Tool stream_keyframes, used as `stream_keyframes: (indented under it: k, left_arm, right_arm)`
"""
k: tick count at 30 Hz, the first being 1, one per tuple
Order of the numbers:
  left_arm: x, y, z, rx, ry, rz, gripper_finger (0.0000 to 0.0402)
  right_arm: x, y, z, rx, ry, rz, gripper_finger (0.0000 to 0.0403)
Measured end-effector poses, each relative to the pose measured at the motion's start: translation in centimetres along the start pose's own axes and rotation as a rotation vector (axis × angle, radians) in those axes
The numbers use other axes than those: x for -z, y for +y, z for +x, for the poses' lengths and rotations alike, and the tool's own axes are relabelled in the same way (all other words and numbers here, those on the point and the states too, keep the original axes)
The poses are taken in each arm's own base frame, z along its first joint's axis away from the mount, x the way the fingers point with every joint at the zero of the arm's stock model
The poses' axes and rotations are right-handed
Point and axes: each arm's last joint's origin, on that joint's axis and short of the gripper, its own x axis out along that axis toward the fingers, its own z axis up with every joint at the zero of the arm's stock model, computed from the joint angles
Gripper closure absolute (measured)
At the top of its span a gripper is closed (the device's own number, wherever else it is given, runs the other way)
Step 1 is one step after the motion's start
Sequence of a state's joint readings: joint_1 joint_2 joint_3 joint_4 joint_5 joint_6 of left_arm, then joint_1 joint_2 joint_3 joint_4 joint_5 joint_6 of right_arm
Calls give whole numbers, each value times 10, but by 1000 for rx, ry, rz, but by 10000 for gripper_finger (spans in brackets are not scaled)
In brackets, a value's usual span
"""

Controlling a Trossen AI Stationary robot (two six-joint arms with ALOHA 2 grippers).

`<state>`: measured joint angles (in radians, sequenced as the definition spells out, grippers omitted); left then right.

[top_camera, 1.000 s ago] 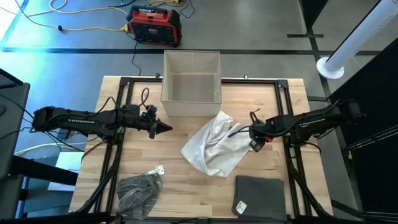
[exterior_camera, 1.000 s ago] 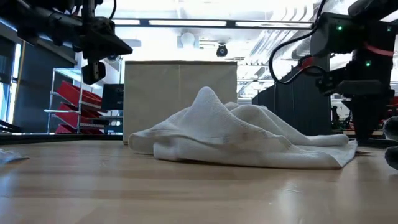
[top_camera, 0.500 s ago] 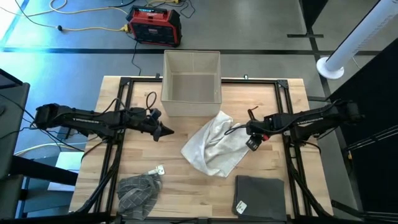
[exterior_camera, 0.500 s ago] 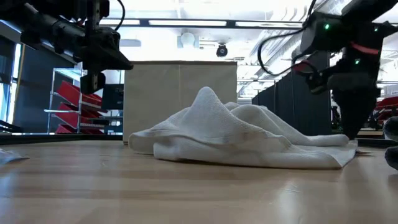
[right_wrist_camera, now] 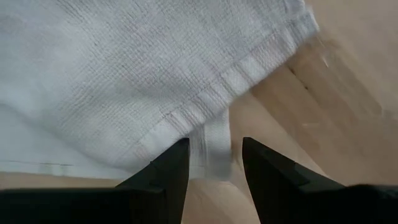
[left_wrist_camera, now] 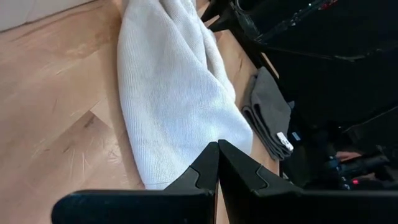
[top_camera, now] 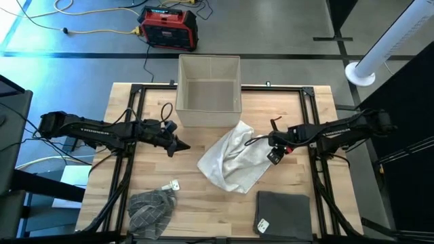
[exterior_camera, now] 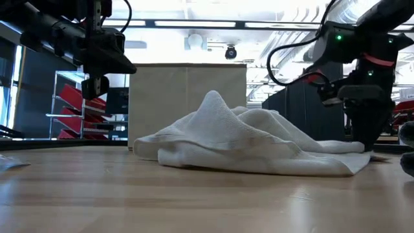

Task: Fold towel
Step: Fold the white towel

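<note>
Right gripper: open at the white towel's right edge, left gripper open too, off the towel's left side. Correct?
Half right. The right gripper is open at the white towel's edge, but the left gripper is shut, fingers pressed together in the left wrist view, off the towel's left side.

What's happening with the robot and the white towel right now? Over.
Right end effector open, low over the white towel hem. Left end effector shut, empty, short of the towel. Towel crumpled, unfolded. Nothing in the way.
</note>
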<state>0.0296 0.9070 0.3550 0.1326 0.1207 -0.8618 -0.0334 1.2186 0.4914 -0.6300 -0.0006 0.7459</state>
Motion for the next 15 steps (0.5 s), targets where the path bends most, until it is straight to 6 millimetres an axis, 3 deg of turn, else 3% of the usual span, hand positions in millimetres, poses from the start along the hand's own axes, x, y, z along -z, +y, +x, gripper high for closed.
stream_keyframes:
  k: [5,9,11,15]
  left_arm:
    - [0,0,0,-1,0,13,401]
    - [0,0,0,0,-1,15,401]
    - [0,0,0,-1,-1,8,401]
    - [0,0,0,-1,0,2,401]
  right_arm:
    - [6,-4,7,-28,35,21,281]
    - [11,2,3,-37,88,-14,358]
    - [10,10,-4,-70,129,-54,390]
    - [-5,40,-40,-178,105,-146,399]
